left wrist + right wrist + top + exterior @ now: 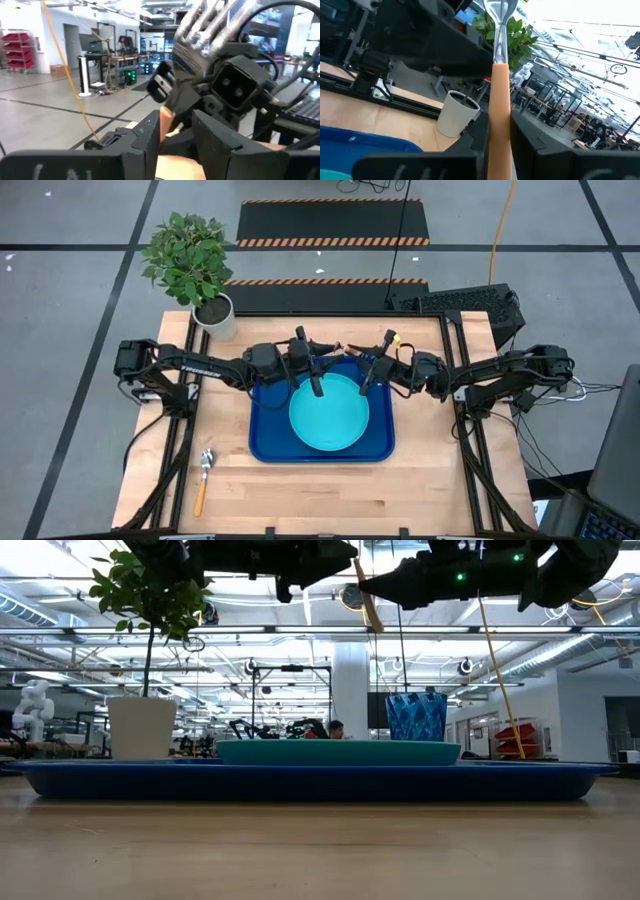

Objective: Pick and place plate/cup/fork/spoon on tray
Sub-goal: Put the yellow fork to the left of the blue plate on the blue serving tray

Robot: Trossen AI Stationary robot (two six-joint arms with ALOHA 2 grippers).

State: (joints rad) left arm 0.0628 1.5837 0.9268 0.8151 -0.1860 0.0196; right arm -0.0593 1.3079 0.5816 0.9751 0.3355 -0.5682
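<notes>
The turquoise plate (pixel 328 413) lies in the dark blue tray (pixel 265 445) at the table's middle. The dark blue cup (pixel 415 717) stands on the tray behind the plate; my right arm hides it in the high view. The fork (pixel 345 347) is held high over the tray's far edge, tines (pixel 200 27) up. My right gripper (pixel 360 358) is shut on its orange handle. My left gripper (pixel 328 352) faces it from the left, open, with a finger on either side of the handle (pixel 166 122); whether it touches, I cannot tell. The spoon (pixel 203 478) lies flat on the table, near left. My right gripper pinches the fork's orange handle (pixel 500 115) between its two fingers, which come level from the table's right and lie across the handle. The fork is lifted clear, nearly upright and a little tilted, and the handle's lower end (pixel 372 615) hangs below the fingers.
A plant in a white pot (pixel 213 315) stands at the table's far left corner. A black keyboard (pixel 470 302) sits beyond the far right corner. Bare wood lies in front of the tray and to both sides of it.
</notes>
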